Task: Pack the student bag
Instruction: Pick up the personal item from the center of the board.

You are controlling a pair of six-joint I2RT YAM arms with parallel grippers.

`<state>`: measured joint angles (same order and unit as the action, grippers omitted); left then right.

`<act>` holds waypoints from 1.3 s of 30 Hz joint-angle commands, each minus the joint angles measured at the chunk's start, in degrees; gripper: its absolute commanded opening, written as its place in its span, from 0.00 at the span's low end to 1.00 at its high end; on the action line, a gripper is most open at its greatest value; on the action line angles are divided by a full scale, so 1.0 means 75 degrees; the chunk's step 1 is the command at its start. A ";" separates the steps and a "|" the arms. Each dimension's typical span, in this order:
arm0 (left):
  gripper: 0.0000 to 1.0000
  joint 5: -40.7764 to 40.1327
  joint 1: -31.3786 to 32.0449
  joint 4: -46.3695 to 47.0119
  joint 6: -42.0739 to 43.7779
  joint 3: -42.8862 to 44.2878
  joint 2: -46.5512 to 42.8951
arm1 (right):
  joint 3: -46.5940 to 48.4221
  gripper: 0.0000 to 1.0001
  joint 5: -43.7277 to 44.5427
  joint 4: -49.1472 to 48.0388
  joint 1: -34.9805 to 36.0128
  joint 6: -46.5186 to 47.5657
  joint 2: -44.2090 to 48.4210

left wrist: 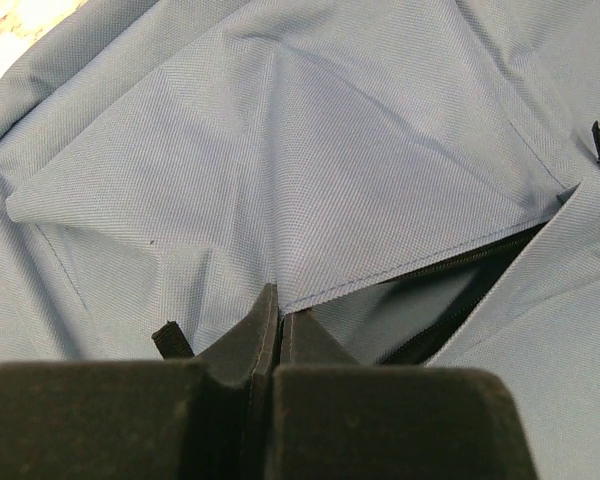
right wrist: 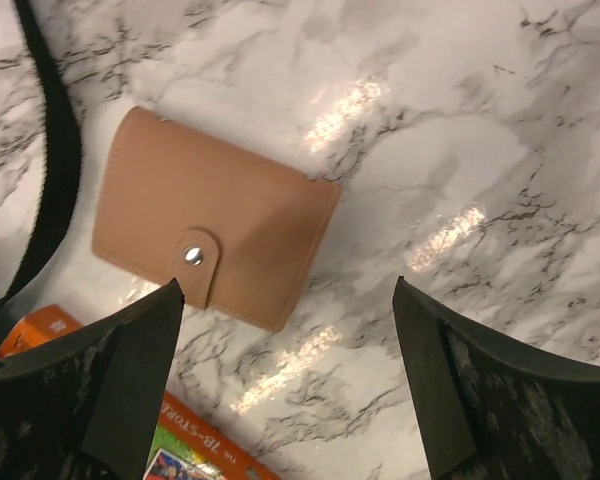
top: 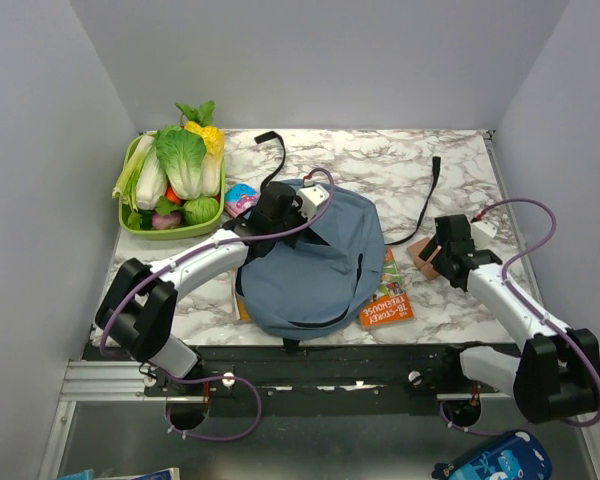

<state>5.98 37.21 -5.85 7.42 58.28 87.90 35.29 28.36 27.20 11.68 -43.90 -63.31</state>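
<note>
The left tool [left wrist: 278, 312] sat nearest the lens in the left wrist view. I read its black fingers as pressed together, clamped on the edge of a fabric flap of the student bag [left wrist: 280, 150], right beside an open zipper slot. The blue fabric rose to a peak at the tips.

In the overhead view, the bag lay at the middle of the marble tabletop [top: 380, 165], towards the near edge, with the left arm reaching over its far left part. A black strap [top: 425, 200] ran from the bag towards the far right. A book with an orange and green cover [top: 385, 300] lay partly under the bag's near right side.

The right tool [right wrist: 285, 290] stood with its fingers spread wide and held nothing. It hung over a tan snap wallet [right wrist: 215, 230] that lay flat just right of the bag. I could not tell whether either finger touched the wallet.

A green basket [top: 175, 233] of vegetables stood at the far left.
</note>
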 commanded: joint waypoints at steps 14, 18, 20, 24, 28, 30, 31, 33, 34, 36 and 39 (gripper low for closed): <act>0.00 0.0140 0.0031 0.0264 -0.0216 -0.0212 -0.0552 | 0.0733 0.97 -0.2864 -0.0357 -0.2343 0.1447 -0.2117; 0.00 0.0152 0.0019 0.0276 -0.0239 -0.0142 -0.0493 | 0.0428 0.96 -0.3218 -0.0754 -0.2343 0.1073 -0.2141; 0.00 0.0152 0.0019 0.0276 -0.0240 -0.0130 -0.0482 | 0.0265 0.94 -0.3393 -0.0907 -0.2343 0.0932 -0.2129; 0.00 0.0129 0.0019 0.0276 -0.0204 -0.0119 -0.0435 | -0.0098 0.83 -0.3687 -0.1539 -0.2343 0.0511 -0.2036; 0.00 0.0047 0.0019 0.0311 -0.0122 -0.0154 -0.0435 | -0.0276 0.73 -0.4004 -0.1893 -0.2343 0.0567 -0.1907; 0.00 0.0047 0.0019 0.0311 -0.0111 -0.0200 -0.0446 | -0.0194 0.72 -0.3596 -0.1659 -0.2354 0.0766 -0.1732; 0.00 0.0035 0.0019 0.0311 -0.0110 -0.0201 -0.0435 | -0.0170 0.72 -0.3455 -0.1646 -0.2343 0.0837 -0.1464; 0.00 0.0047 0.0019 0.0334 -0.0110 -0.0236 -0.0446 | -0.0088 0.70 -0.3301 -0.1635 -0.2343 0.1094 -0.1310; 0.00 0.0035 0.0019 0.0346 -0.0122 -0.0236 -0.0423 | -0.0018 0.70 -0.3336 -0.1635 -0.2343 0.1165 -0.1297; 0.00 0.0047 0.0019 0.0358 -0.0122 -0.0236 -0.0411 | 0.0216 0.70 -0.3453 -0.1530 -0.2354 0.1271 -0.1542; 0.00 0.0047 0.0019 0.0299 -0.0122 -0.0201 -0.0423 | 0.0334 0.71 -0.3442 -0.1517 -0.2343 0.1411 -0.1928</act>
<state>5.98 37.21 -5.56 6.81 56.45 85.69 35.83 3.49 15.09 -5.85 -35.90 -74.85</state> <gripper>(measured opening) 0.018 0.703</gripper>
